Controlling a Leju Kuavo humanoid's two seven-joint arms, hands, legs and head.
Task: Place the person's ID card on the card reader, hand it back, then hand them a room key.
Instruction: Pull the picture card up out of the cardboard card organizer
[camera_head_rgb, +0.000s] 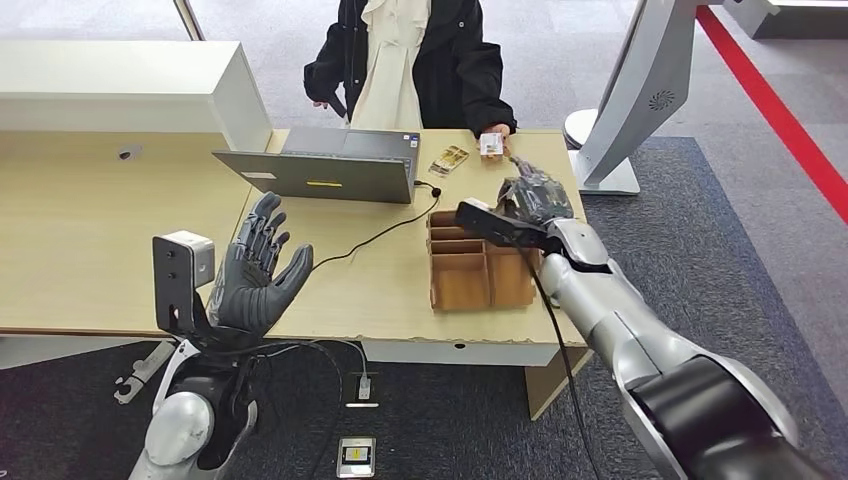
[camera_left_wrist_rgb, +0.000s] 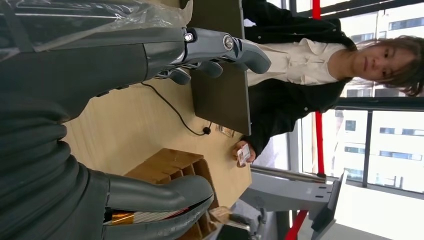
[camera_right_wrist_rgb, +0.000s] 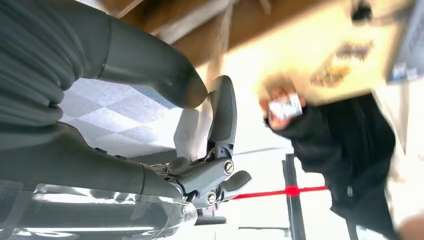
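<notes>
Nearest the head camera, the left hand (camera_head_rgb: 255, 275) is seen raised over the near edge of the counter (camera_head_rgb: 90, 250), palm turned outward, its fingers (camera_head_rgb: 262, 225) spread apart and holding nothing. In the left wrist view the same hand (camera_left_wrist_rgb: 150, 115) is shown with thumb and fingers well apart and nothing between them.

Further along, a grey laptop (camera_head_rgb: 330, 165) is noted standing open on the counter, its back toward the robot. A black cable (camera_head_rgb: 385, 232) is seen running from beside the laptop across the counter surface. Just past the laptop, a small patterned card (camera_head_rgb: 449, 160) lies flat near the far edge.

A brown divided tray (camera_head_rgb: 480, 265) is set right of centre on the counter. The right hand (camera_head_rgb: 530, 205) is extended above the tray's far end, reaching toward the person (camera_head_rgb: 410, 60). In the right wrist view its fingers (camera_right_wrist_rgb: 222, 117) are seen parted, with a thin card held between them and the thumb; the picture is blurred.

The ID card (camera_head_rgb: 490, 145) is held in the person's hand (camera_head_rgb: 496, 133) at the far edge of the counter, just beyond the right hand and apart from it. The same card (camera_left_wrist_rgb: 243, 154) is recorded in the left wrist view, pinched by the person's fingers. The person, in a dark jacket over a pale top, is standing behind the counter.

At the far right, a white kiosk stand (camera_head_rgb: 630, 100) is observed on the grey carpet.
</notes>
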